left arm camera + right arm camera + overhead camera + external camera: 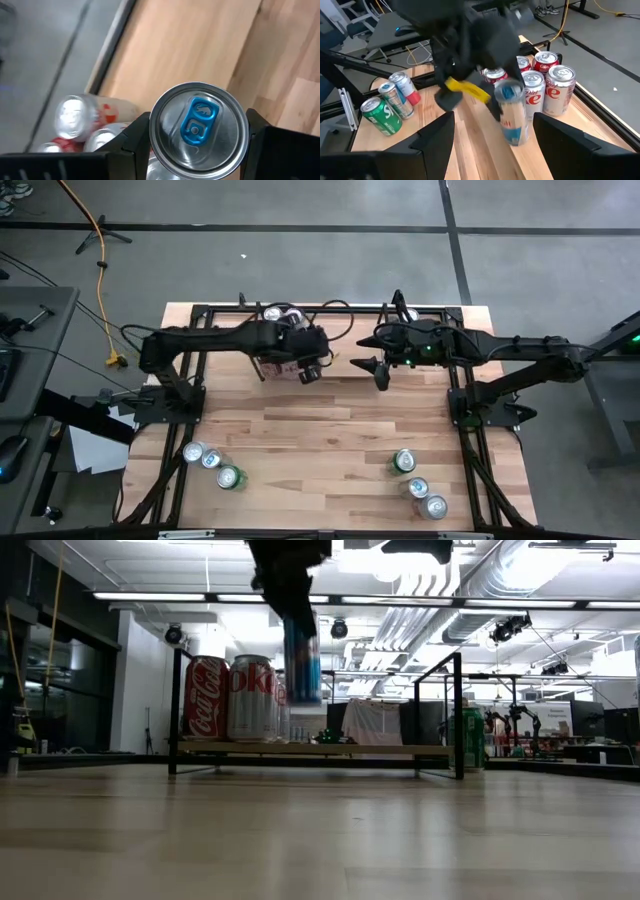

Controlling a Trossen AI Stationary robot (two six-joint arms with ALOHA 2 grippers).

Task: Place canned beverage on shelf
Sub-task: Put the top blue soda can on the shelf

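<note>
left tool (197,145) is gripping a blue-tabbed can (198,131) above the shelf (318,748); right tool (381,370) is hanging nearby, open and empty.

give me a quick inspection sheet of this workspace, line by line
surface: wooden table, bare in the middle.
job's things: shelf at the far edge with cola cans standing on it; blue-tabbed can held upright above the shelf.
clutter: three cans at the near left, three cans at the near right.
grippers: left gripper shut on the blue-tabbed can; right gripper open, empty, over the table beside the shelf.
cables: yellow cable on the floor left of the table.
surroundings: desk on the left; workshop room behind, a person's feet seen at the far left.
</note>
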